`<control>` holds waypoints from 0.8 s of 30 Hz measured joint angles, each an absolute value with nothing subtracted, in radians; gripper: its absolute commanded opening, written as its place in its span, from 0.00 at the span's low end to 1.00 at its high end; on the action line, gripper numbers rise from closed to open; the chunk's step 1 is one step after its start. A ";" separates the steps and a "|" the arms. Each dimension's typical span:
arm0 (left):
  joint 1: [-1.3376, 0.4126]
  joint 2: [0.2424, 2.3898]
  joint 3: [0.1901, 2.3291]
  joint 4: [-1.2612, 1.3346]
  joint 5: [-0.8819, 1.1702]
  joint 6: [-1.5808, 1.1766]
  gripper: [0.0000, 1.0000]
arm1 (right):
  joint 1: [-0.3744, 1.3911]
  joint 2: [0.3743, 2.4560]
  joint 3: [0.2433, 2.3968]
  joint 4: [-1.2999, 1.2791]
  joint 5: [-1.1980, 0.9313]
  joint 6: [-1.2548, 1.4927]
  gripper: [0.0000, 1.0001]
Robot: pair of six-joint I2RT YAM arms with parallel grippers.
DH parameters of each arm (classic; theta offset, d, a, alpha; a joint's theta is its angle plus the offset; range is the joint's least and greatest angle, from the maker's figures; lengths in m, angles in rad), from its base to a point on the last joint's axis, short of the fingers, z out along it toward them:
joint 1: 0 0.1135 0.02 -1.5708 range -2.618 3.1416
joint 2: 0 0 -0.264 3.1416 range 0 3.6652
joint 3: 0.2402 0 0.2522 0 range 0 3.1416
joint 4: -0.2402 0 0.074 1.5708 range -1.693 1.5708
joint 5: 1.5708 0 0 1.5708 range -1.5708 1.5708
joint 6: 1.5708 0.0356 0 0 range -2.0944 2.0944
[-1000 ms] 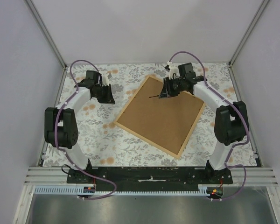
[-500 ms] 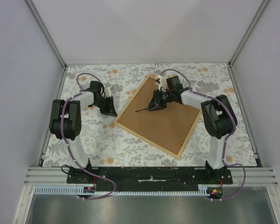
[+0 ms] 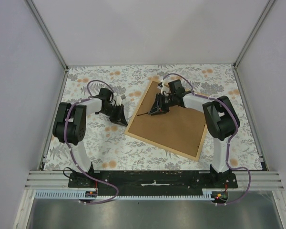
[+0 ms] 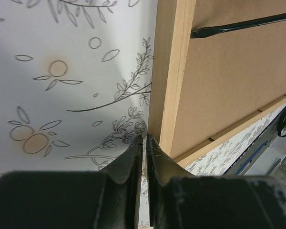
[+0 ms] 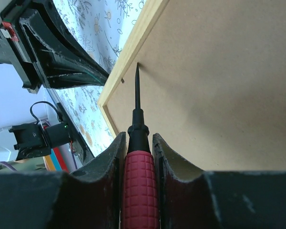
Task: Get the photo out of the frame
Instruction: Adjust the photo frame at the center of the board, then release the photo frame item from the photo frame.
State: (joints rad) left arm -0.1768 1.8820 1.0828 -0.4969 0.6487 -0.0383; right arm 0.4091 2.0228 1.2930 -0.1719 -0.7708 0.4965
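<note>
Over the frame (image 5: 205,86), back up, red-handled screwdriver (image 5: 139,191) tight in right tool (image 5: 139,138); left tool (image 4: 144,140) closed beside its edge.

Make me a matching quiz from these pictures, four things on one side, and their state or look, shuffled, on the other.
1 frame
2 screwdriver
3 left gripper
4 cloth

A shut and empty, by the frame's edge
B floral print
C lying brown back up
D red handle, clamped in the right gripper

Pairs: 1-C, 2-D, 3-A, 4-B
</note>
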 measured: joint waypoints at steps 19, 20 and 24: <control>-0.200 1.884 1.160 -0.521 0.656 -0.038 0.14 | 0.420 2.025 1.283 -0.250 -0.899 0.373 0.00; -0.200 1.885 1.164 -0.521 0.656 -0.038 0.14 | 0.420 2.027 1.283 -0.249 -0.905 0.374 0.00; -0.203 1.892 1.165 -0.522 0.656 -0.038 0.14 | 0.422 2.051 1.286 -0.250 -0.912 0.382 0.00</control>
State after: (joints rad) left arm -0.2028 1.8923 1.1648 -0.5217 0.6556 -0.0383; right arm 0.4217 2.0510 1.2858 -0.2501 -0.9119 0.3817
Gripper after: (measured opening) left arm 0.145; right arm 0.327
